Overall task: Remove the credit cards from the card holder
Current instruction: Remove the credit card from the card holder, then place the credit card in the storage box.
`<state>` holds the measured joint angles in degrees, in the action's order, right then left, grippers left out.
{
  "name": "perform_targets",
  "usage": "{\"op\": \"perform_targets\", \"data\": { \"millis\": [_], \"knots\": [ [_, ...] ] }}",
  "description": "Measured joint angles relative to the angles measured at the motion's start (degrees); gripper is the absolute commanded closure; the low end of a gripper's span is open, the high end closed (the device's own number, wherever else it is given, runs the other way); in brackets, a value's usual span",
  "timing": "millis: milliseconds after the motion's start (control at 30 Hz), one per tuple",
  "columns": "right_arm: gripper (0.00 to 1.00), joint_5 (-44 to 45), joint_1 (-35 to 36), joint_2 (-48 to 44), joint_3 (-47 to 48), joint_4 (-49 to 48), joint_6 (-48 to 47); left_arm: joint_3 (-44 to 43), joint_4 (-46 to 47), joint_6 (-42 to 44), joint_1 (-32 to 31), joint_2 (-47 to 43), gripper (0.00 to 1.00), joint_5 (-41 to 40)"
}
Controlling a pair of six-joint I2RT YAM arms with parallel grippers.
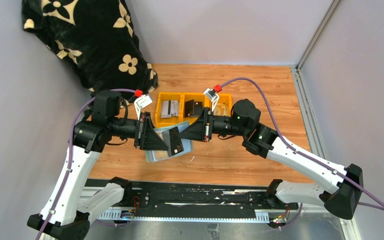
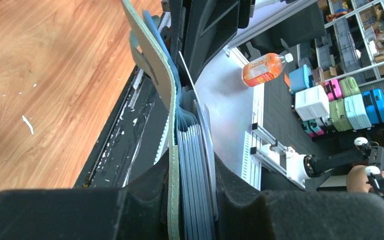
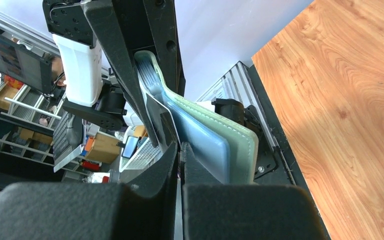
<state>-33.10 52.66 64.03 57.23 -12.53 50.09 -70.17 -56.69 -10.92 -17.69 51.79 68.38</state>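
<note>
- Nearest the arm bases, above the wooden table [image 1: 240, 160], the two grippers meet tip to tip with the card holder [image 2: 171, 95] held in the air between them.
- The left gripper [image 2: 192, 186] has its jaws partly closed, clamping the grey-green card holder across its thickness. The stacked inner pockets are squeezed between the pads, and the outer flap bends away above them.
- The right gripper [image 3: 180, 162] has its jaws pressed fully together. They appear to pinch the edge of one thin credit card [image 3: 157, 112] that stands out of the pockets.
- Risk: that pinch looks shallow and sits on an edge only. If the right arm pulls at an angle, the card could slip free and stay in its pocket.
- Risk: the left clamp presses on the pockets themselves, so the card may be squeezed tight. A hard pull could drag the whole holder out of the left jaws or twist its soft body.
- Risk: if a neighbouring card clings, a second card could ride out and fall.
- Well below is the wooden table, where a dropped card would probably land.
- Further back stand yellow bins [image 1: 156, 107] holding flat grey and dark pieces. The swing towards them is where a weakly held card could drop.
- Farthest off, a black floral blanket [image 1: 90, 40] is heaped in the left corner.
</note>
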Motion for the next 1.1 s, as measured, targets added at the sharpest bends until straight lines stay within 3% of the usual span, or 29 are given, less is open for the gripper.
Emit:
{"op": "perform_targets", "data": {
  "millis": [67, 233, 300, 400, 467, 700, 867, 1100],
  "knots": [
    [0.71, -0.7, -0.26, 0.28, -0.26, -0.92, 0.55, 0.0, 0.0, -0.02, 0.0, 0.13, 1.0, 0.0],
    [0.61, -2.73, -0.15, 3.41, -0.79, -6.1, 2.84, -0.57, -0.37, -0.17, -0.02, 1.16, 1.0, -0.07],
    [0.67, -3.28, -0.04, 4.44, -0.79, -7.87, 3.45, -0.87, -0.46, -0.31, 0.0, 1.88, 1.0, -0.44],
    [0.9, -4.2, 0.24, 5.53, -1.09, -11.1, 4.63, -1.18, -0.61, -0.66, 0.02, 2.58, 1.0, -0.85],
    [0.99, -4.61, 0.39, 5.51, -1.81, -13.64, 5.77, -1.25, -0.63, -0.68, 0.33, 2.6, 1.0, -1.44],
    [1.0, -4.33, 0.2, 2.99, -5.38, -17.46, 6.95, -1.86, -0.55, -0.66, 0.9, 3.08, 1.0, -1.62],
    [1.0, -4.42, -4.63, -2.01, -8.24, -15.1, 6.71, -2.1, -0.31, 0.24, 2.34, 3.1, 1.0, -4.85],
    [1.0, -3.72, -14.8, -3.06, -8.26, -7.21, 1.53, -2.14, -1.88, 7.48, 2.58, 3.1, 1.0, -20.44]
  ]
}}
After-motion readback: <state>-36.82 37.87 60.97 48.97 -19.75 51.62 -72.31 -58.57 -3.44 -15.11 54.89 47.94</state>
